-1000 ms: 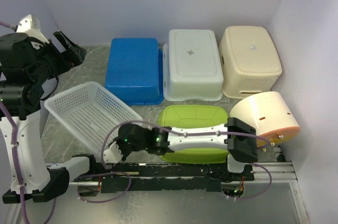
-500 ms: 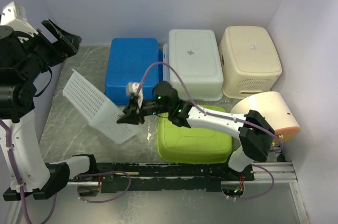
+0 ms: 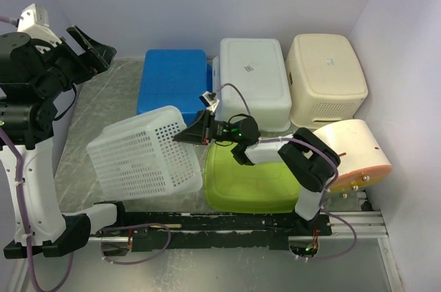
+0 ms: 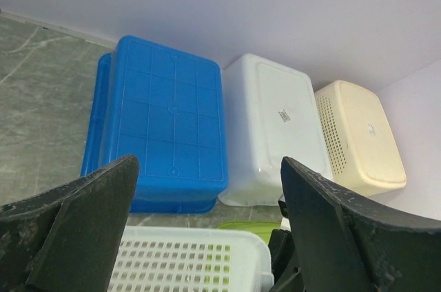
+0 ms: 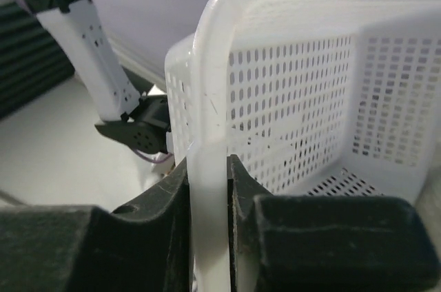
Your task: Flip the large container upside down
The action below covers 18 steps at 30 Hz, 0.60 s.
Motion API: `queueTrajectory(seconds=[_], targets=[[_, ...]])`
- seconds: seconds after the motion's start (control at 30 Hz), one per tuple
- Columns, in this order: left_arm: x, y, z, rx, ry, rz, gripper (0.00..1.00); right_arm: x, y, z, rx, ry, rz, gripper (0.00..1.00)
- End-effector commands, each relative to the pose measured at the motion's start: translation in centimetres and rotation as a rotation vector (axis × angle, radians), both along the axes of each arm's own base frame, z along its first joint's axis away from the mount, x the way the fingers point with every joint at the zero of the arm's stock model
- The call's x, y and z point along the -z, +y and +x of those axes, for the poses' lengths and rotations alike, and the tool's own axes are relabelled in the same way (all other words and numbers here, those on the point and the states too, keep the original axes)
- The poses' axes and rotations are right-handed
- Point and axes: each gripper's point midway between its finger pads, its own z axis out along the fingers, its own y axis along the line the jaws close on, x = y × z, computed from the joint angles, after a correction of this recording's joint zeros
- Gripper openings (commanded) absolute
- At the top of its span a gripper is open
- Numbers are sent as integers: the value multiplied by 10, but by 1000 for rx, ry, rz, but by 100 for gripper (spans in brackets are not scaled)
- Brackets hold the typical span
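The large white perforated basket (image 3: pixel 141 154) is tipped over with its bottom facing up and toward the camera, at the front left of the table. My right gripper (image 3: pixel 193 132) is shut on the basket's rim at its far right corner; in the right wrist view the white rim (image 5: pixel 208 168) sits clamped between the two black fingers. The basket's top edge also shows in the left wrist view (image 4: pixel 186 261). My left gripper (image 3: pixel 89 51) is raised at the far left, open and empty, well clear of the basket.
Upside-down tubs stand along the back: blue (image 3: pixel 173 89), white (image 3: pixel 251 82), cream (image 3: pixel 324 78). A green tub (image 3: pixel 251 182) lies inverted under my right arm. A cream and orange round container (image 3: pixel 348 151) lies on its side at the right. Walls close in on three sides.
My right gripper has lifted the basket's rim from the front, carried it back and to the right, and the basket has turned from mouth-up to nearly bottom-up. The left arm shifted only slightly.
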Motion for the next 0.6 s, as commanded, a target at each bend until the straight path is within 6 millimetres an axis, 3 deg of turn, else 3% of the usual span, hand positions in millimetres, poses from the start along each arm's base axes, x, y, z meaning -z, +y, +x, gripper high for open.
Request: queueTrajectory(seconds=[0.0,0.13,0.27,0.4,0.57], targets=[[-7,-6,1,37,-44,-12,95,13,-13,7,68,146,-92,0],[-8,-5,5,31,-51,-12,95,67,-19,40,356,147,-469,0],[-4,-8,9,45,-37,-20,95,76,-43,64,620,96,-629,0],[-3,-10,11,49,-40,-39,95,97,-48,59,612,75,-728,0],[4,-7,14,31,-18,-44,97,130,-35,45,549,47,-841,1]])
